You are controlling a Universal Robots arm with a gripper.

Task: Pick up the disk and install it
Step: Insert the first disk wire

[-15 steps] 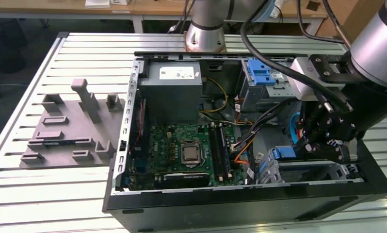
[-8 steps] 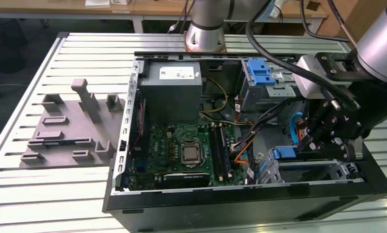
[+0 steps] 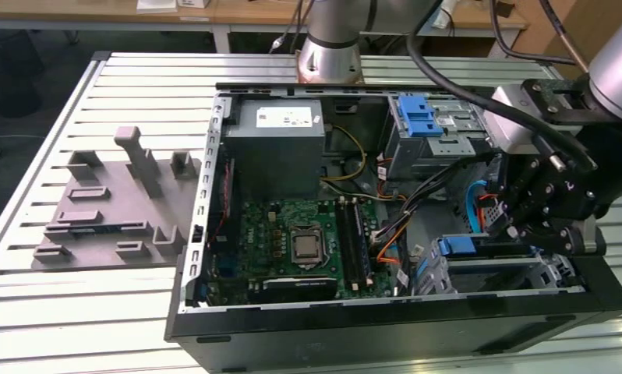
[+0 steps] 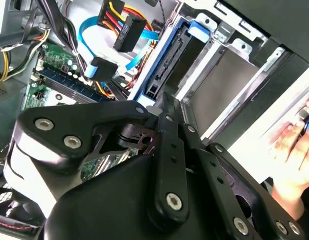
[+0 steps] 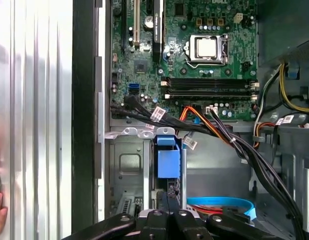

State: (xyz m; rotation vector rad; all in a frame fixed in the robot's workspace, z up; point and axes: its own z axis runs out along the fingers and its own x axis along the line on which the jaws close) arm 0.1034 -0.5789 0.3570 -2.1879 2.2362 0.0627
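The exterior view looks down steeply from above onto the open black computer case (image 3: 394, 327) lying on the slatted metal counter (image 3: 83, 312). Both wrist views sit close inside it: the first faces the green motherboard (image 5: 194, 55); the second looks past the black tool (image 4: 167, 107), sharing the blue-framed drive bay (image 4: 169, 55).

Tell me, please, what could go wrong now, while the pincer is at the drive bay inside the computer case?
1. The blue flat cable and the black connector hang close beside the disk. The pincer might snag or pull them.
2. A person's hand is just outside the case wall. A sudden move of the arm could hit it.
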